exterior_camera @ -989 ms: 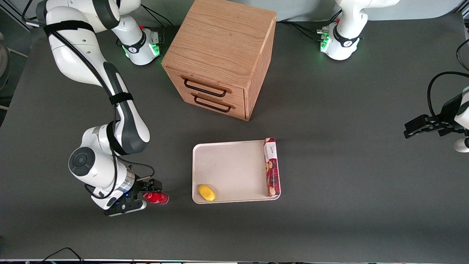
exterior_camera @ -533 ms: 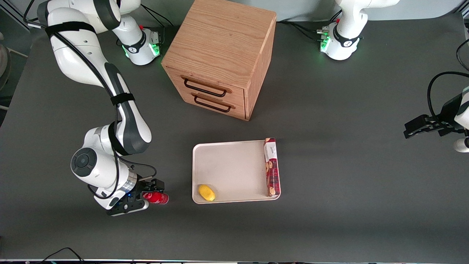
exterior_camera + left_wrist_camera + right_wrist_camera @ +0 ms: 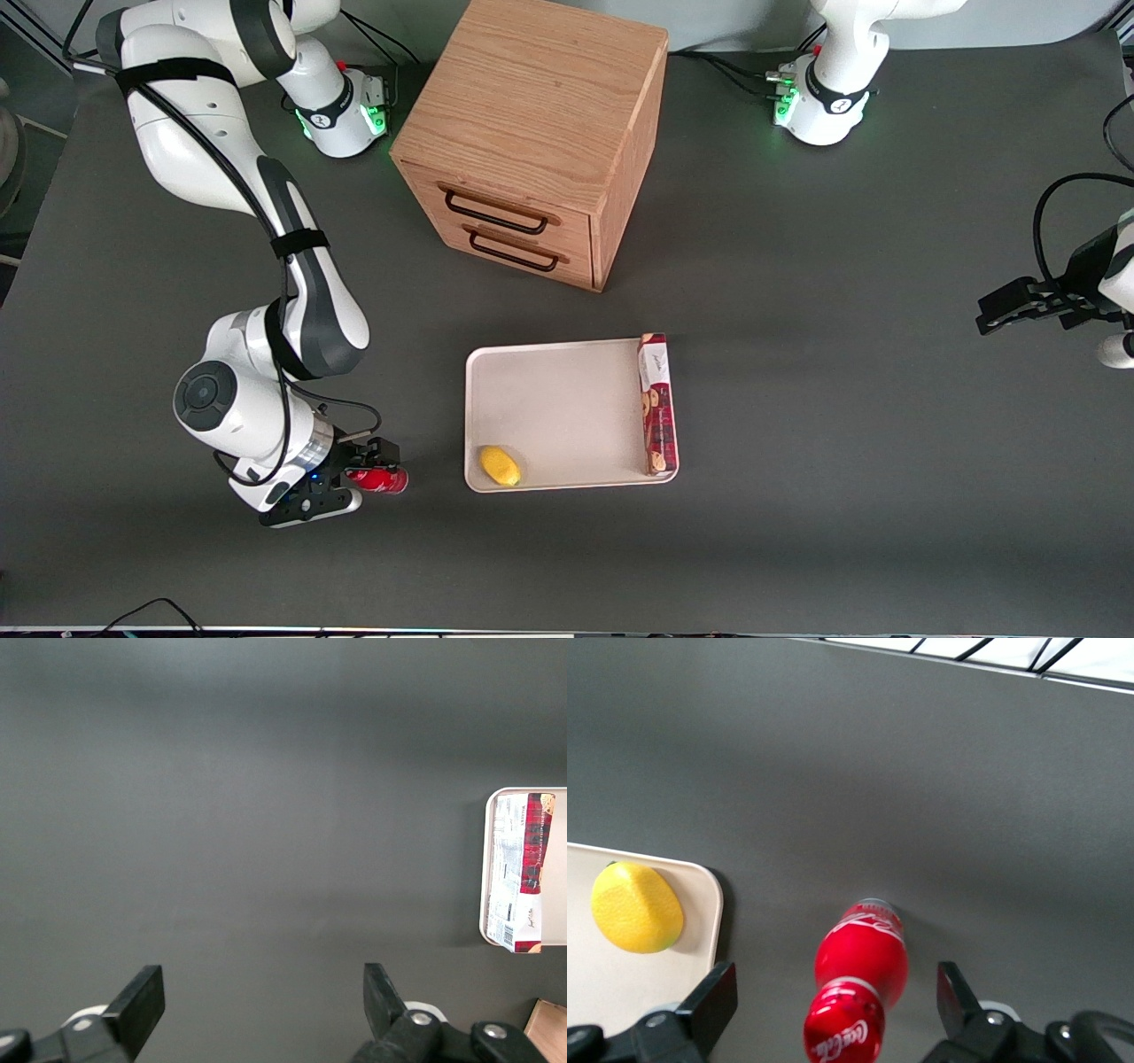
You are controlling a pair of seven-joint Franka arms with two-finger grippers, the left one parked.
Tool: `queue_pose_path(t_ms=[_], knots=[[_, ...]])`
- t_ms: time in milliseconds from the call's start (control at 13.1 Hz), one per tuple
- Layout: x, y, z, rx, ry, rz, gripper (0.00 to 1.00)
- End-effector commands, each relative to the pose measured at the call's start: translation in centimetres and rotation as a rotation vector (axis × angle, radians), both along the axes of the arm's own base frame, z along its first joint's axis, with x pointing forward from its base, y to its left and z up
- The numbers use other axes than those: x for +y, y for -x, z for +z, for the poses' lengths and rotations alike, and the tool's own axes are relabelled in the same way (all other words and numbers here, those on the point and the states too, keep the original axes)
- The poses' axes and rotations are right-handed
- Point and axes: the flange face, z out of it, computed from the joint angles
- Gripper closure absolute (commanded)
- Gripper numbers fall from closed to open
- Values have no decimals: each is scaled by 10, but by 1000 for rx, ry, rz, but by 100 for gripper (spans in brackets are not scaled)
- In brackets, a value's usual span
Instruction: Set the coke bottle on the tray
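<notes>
- Front view: the gripper (image 3: 365,470) is seen at the lower left of the frame, low over the table (image 3: 842,266), with the bottle (image 3: 379,479) standing upright at it.
- Right wrist view: the fingers (image 3: 709,1005) are shown spread wide, one on each side of the bottle (image 3: 858,979), with clear gaps to it; nothing is pinched.
- The bottle's red body and white-lettered label are seen from above between the fingers, resting on the dark table surface (image 3: 921,771).
- The tray (image 3: 558,412) is seen at the lower centre of the front frame, near the bottle but apart from it.
- A lemon (image 3: 500,466) lies in the tray's lower-left corner in the front frame, the corner closest to the bottle.
- A box (image 3: 656,404) is laid along the tray's right edge in the same frame.
- A cabinet (image 3: 532,133) with two black drawer handles is seen at the upper centre, farther from the camera than the tray.
</notes>
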Motion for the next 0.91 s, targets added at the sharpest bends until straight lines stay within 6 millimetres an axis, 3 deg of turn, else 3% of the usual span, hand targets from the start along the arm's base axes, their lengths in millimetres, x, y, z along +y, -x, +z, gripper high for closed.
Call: queue_pose_path(t_ms=[0, 380, 533, 685, 837], knots=[[2, -11, -2, -18, 3, 18, 0], [3, -10, -6, -18, 15, 26, 0], [3, -10, -7, -17, 17, 28, 9], [3, -11, -5, -20, 15, 26, 31], [3, -11, -5, -20, 16, 27, 71]])
